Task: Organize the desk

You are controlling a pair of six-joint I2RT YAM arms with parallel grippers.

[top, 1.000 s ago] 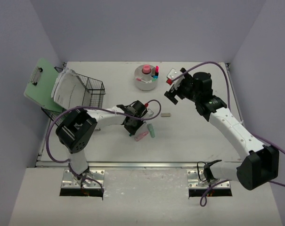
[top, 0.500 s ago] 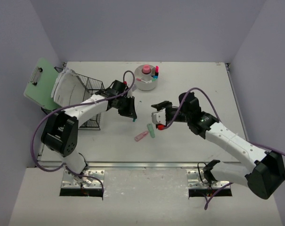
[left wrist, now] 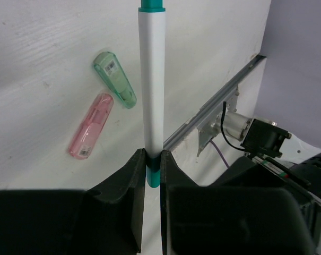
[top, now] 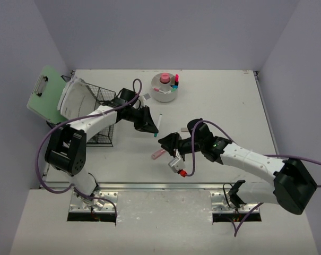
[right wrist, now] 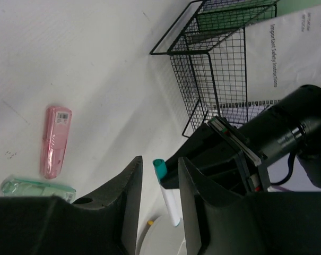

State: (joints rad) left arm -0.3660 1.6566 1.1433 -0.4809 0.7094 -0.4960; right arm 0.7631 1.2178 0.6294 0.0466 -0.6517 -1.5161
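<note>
Off-white and flat, the desk (top: 229, 106) starts at a metal rail (top: 160, 186) on the near side and runs back to lavender walls (top: 165, 32). It looks rigid, heavy and smooth. I judge it is not something to grip at all, only a surface to set or slide light items on, and small plastic pieces could skid across it.

Nearest the rail, the right gripper (top: 165, 142) hangs well above the desk, its jaws a little apart and empty. A pink highlighter (top: 158, 154) lies just beside it, and a green highlighter (left wrist: 114, 79) lies next to that.

Farther back, the left gripper (top: 149, 125) is clamped on a white pen (top: 159, 123) with teal ends, gripping it near one end. The desk lies below this gripper. Whether the pen's far tip touches the surface I cannot tell.

Beyond, a wire basket (top: 104, 109) with papers (top: 75, 98) stands at the left, and a round organizer (top: 164, 87) sits toward the far wall.
</note>
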